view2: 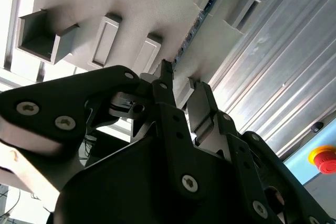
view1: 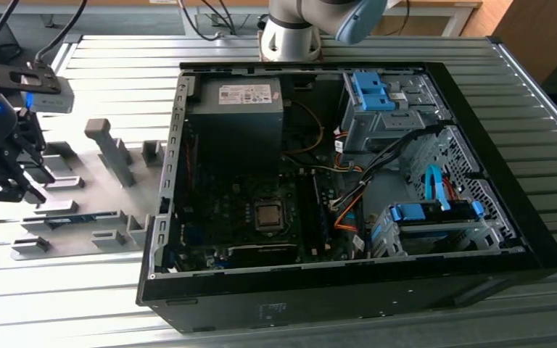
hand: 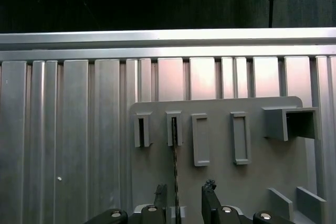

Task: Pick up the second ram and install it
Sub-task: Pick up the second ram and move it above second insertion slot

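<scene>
Hovering the gripper, fingers apart, over the second ram. I judge the ram lies nearer one finger; closing could tip it sideways.

**No legible print**

Nothing can be read. In the exterior view a white label sits on the power supply, its print too small to make out. A faint pale mark on the case's near wall is just as illegible. In the second wrist view a red button shows no lettering that can be told.
</scene>
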You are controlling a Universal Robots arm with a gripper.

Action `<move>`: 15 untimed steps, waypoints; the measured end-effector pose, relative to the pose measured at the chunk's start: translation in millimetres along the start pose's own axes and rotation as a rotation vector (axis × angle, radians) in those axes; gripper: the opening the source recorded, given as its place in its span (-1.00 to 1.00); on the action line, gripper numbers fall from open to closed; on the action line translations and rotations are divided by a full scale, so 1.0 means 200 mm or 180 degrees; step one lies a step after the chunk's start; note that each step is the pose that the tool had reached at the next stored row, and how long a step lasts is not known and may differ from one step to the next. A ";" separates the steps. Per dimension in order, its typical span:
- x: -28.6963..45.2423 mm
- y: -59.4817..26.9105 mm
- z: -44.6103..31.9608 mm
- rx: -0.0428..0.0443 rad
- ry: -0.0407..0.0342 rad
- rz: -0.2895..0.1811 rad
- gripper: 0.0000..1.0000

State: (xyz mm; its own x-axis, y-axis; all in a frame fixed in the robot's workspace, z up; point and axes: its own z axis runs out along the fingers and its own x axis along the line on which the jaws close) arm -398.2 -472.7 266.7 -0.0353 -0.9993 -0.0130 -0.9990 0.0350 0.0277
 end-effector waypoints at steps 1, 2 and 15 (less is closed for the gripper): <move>0.000 0.000 0.004 0.0000 0.0000 0.0000 -0.22; 0.000 0.000 0.008 0.0000 0.0000 0.0000 -0.22; 0.012 -0.002 0.090 -0.0001 0.0001 -0.0043 -0.22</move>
State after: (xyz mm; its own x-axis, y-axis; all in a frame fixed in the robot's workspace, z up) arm -398.3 -474.9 248.7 -0.0218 -0.9997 -0.0131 -0.9994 0.0214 0.0278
